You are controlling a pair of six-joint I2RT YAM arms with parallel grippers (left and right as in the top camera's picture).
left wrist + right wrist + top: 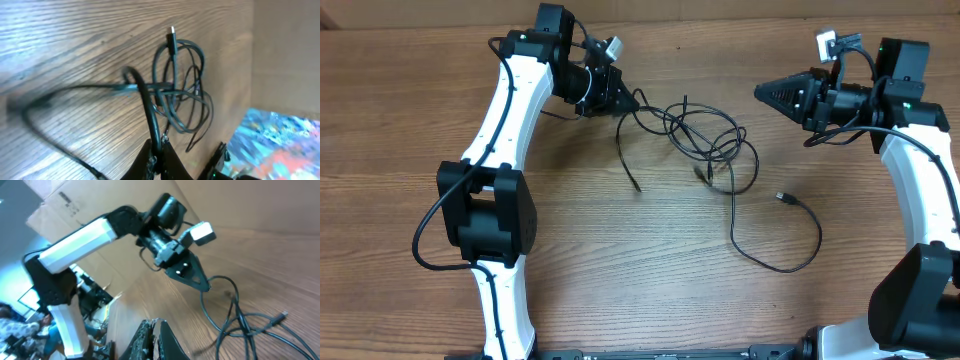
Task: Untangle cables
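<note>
Cables are seen lying in a loose knot of loops near the middle of the wooden table, between the two arms. One strand is led off the knot to the left and is pinched at the tip of the left claw, whose fingers are pressed together on it; in the left wrist view the cord is seen running straight into the fingertips. A long strand is curved out to the right and is ended by a small plug lying on the wood. The right claw is pressed together on nothing and is held well apart from the knot, to its right.
</note>
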